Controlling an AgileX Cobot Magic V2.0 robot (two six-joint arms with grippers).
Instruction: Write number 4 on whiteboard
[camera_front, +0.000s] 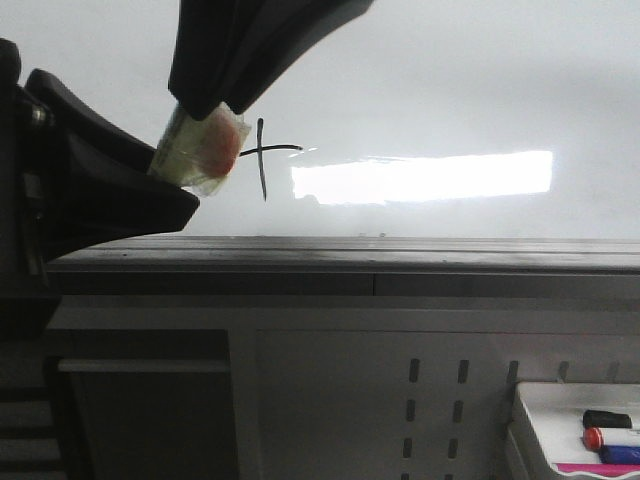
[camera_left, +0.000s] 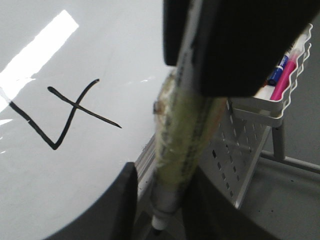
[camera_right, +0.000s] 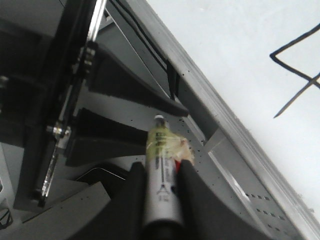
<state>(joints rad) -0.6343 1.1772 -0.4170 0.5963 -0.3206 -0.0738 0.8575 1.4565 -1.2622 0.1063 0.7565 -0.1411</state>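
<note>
Right gripper (camera_right: 161, 172) has its jaws clamped on the barrel of a marker (camera_right: 161, 150) that's wrapped in yellowish clear tape. The left gripper (camera_left: 160, 200) is spread open, one finger on each side of the marker's tip end, and I can't tell whether either finger actually touches it. In the front view the marker's long axis runs from the right gripper up top down and to the left toward the left gripper. The tip points down-left, away from the board, not at it. The number 4 (camera_front: 262, 158) is already drawn on the whiteboard (camera_front: 450, 80), left of centre and just right of the taped marker. From the front only its upright stroke and crossbar show, since the marker and gripper cover the slanted stroke. The left wrist view shows the whole thing, open at the top. Its long axis is upright on the board, leaning slightly. A bright strip of glare (camera_front: 420, 178) sits just right of the crossbar. The board's grey ledge (camera_front: 400, 255) runs below, and a white tray (camera_front: 535, 415) with spare pens (camera_front: 612, 438) hangs down at the lower right.
</note>
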